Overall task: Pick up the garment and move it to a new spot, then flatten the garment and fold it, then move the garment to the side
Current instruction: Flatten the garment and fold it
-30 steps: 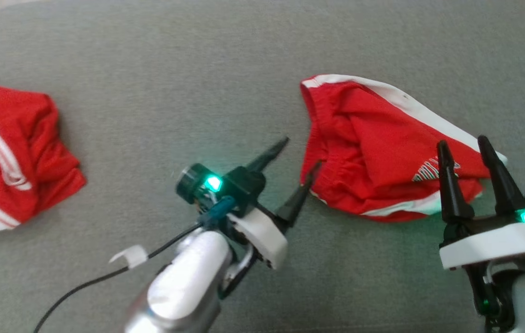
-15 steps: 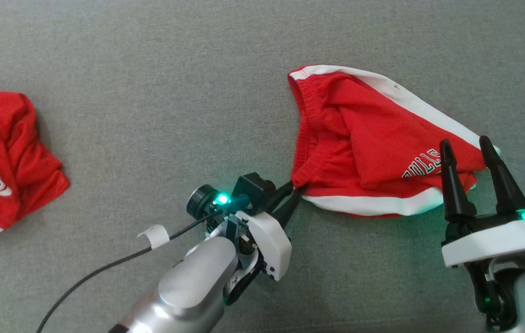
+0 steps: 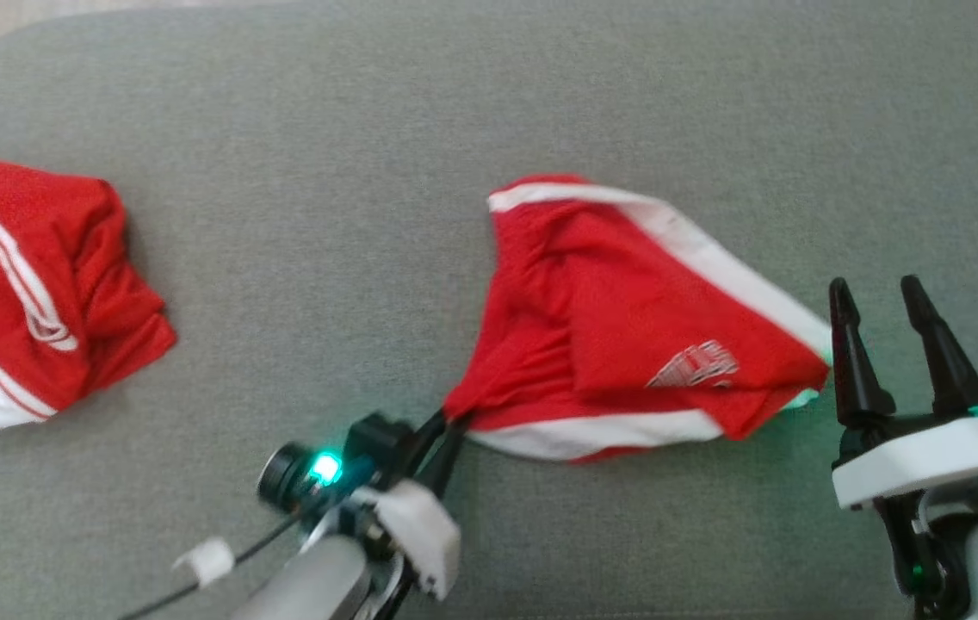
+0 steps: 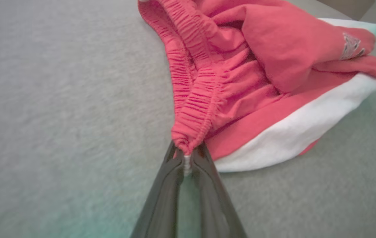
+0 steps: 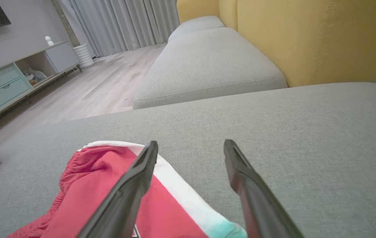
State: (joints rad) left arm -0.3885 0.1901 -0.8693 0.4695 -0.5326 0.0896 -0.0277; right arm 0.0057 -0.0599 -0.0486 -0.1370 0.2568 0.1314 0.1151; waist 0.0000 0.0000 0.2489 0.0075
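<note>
**Q:** Where are the shorts (image 3: 627,319) lying, and what is gripping them?

**A:** They are resting crumpled on the sofa seat (image 3: 325,129), right of centre in the head view. The left pincer (image 3: 452,422) is clamping one end of the elastic waistband (image 4: 201,109). Its fingers are pressed together on a small bunch of cloth, and the folds are converging on that corner.

**Q:** And the right pincer (image 3: 876,288)?

**A:** Its fingers are standing apart, holding nothing, and hovering just beside the far hem.

**Q:** Which relation is governing the coming move?

**A:** The cloth is fanning out from the left pincer toward 2 o'clock. Its long axis is running roughly from 8 o'clock to 3 o'clock, from the clamped corner to the leg end with the white stripe (image 3: 730,267). That free end is lying at about 9 o'clock of the right pincer, so the right arm is the nearer one for a second grip. On this evidence the carry to a new spot is already under way, and a one-corner lift would probably trail the rest across the seat.

**Q:** Anything else nearby?

**A:** A second red garment (image 3: 33,284) is sitting well apart, at 9 o'clock.
</note>
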